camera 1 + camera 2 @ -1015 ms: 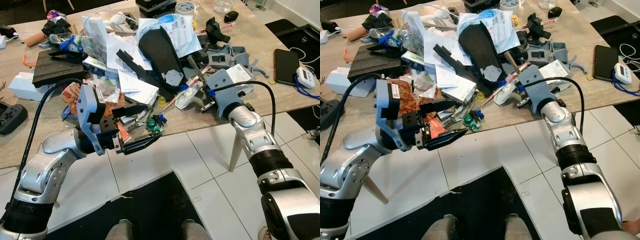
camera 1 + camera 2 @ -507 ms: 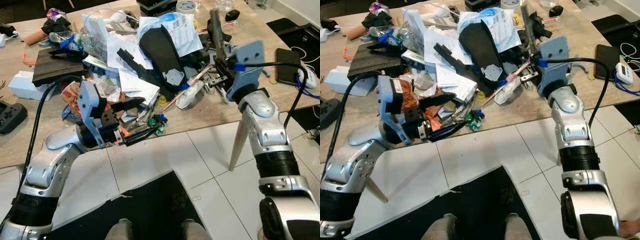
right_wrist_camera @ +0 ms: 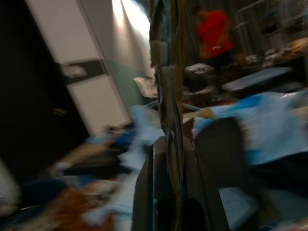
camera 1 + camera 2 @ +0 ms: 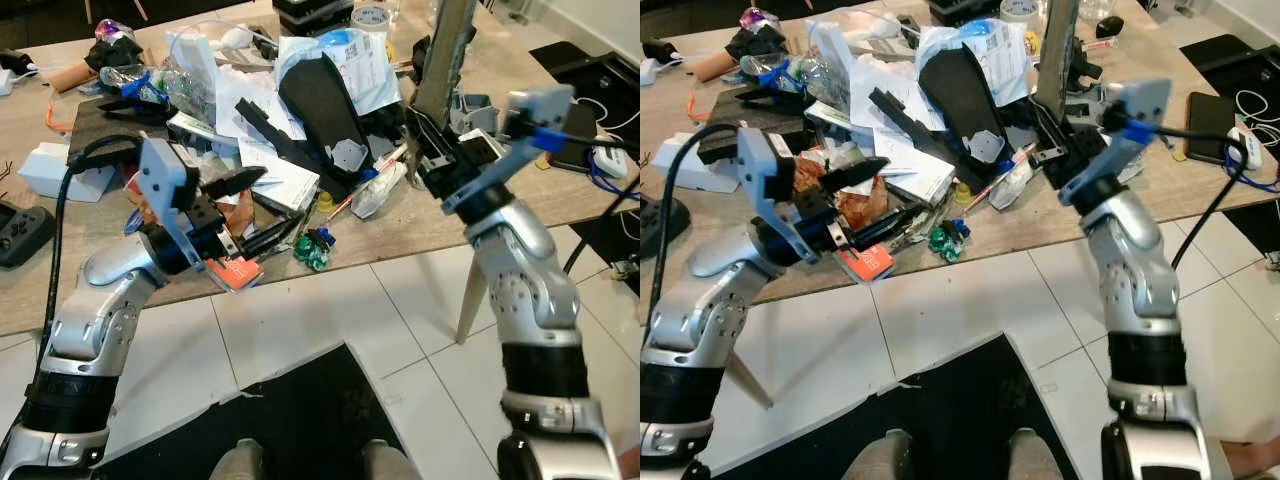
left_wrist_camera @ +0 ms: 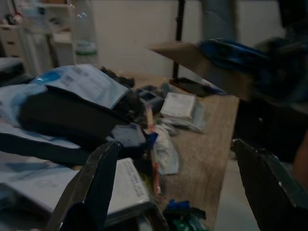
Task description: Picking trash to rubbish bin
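Observation:
A heap of trash (image 4: pixel 290 110) made of papers, plastic bags and black foam pieces covers the wooden table (image 4: pixel 440 225). My right gripper (image 4: pixel 428 150) is shut on a flat grey cardboard piece (image 4: pixel 445 55) and holds it upright above the table; the right wrist view shows that cardboard piece (image 3: pixel 168 72) edge-on between the fingers. My left gripper (image 4: pixel 280 198) stands open at the table's near edge, aimed at the heap with nothing between its fingers (image 5: pixel 96 183). An orange wrapper (image 4: pixel 235 272) lies just below it, and a green wrapper (image 4: pixel 315 250) just beyond.
A dark phone (image 4: pixel 572 125) and a white device lie at the table's right end, a black game controller (image 4: pixel 20 235) at its left. A tape roll (image 4: pixel 370 15) stands at the back. A black mat (image 4: pixel 300 420) covers the tiled floor by my feet. A person in red (image 3: pixel 214 29) is in the background.
My right gripper has risen from the table's edge with the cardboard piece, which has turned upright. My left gripper has shifted and turned a little.

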Motion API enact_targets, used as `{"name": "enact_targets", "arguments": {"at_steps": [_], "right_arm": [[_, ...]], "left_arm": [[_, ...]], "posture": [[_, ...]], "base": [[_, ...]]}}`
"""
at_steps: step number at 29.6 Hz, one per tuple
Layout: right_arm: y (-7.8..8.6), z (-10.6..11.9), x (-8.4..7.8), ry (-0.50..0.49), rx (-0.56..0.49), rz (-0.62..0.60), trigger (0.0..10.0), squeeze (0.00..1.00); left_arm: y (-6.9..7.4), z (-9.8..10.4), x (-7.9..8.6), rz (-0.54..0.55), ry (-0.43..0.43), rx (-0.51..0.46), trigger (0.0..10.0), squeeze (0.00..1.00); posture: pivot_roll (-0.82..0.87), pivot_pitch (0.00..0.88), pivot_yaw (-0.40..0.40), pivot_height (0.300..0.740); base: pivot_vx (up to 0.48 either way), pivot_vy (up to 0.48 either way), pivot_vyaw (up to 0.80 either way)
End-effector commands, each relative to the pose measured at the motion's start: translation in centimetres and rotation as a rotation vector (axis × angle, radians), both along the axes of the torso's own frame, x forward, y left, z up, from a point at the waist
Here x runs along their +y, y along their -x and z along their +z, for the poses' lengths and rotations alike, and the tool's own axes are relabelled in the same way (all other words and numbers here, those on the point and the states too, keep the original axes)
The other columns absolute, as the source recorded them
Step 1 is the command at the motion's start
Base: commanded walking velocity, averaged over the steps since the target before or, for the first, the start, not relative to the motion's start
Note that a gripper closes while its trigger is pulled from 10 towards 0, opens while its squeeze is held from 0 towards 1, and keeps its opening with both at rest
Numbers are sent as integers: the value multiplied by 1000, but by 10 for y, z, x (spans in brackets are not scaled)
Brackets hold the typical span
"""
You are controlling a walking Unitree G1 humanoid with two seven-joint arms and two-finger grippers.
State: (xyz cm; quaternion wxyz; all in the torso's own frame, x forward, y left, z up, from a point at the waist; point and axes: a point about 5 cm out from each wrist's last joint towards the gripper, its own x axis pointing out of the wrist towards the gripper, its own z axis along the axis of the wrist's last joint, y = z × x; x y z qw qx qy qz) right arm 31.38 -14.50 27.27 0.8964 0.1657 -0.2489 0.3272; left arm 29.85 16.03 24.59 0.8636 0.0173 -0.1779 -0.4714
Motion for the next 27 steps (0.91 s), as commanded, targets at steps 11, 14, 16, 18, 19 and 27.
{"name": "enact_targets", "arguments": {"at_steps": [11, 14, 16, 18, 19, 27], "right_arm": [[28, -24, 30, -20, 72, 238, 10000, 0], [26, -28, 30, -23, 93, 234, 10000, 0], [24, -34, 28, -34, 126, 221, 10000, 0], [24, -36, 27, -36, 138, 216, 10000, 0], [23, -38, 27, -33, 143, 212, 10000, 0], [15, -52, 20, -17, 198, 158, 10000, 0]], "left_arm": [[3, -4, 21, 2, 72, 80, 10000, 0], [3, -4, 25, 5, 95, 87, 10000, 0], [4, -5, 28, 8, 111, 100, 10000, 0], [6, -7, 28, 5, 108, 105, 10000, 0], [6, -10, 28, 4, 104, 113, 10000, 0], [7, -24, 23, -14, 97, 159, 10000, 0]], "posture": [[-37, 164, 47, 740], [-37, 164, 47, 740], [-33, 161, 41, 740], [-33, 161, 41, 740], [-30, 155, 39, 740], [-29, 150, 39, 740]], "base": [[-25, 0, 0], [-283, 0, 0], [-306, 0, 0], [-311, 0, 0], [-330, 0, 0], [-341, 0, 0]]}}
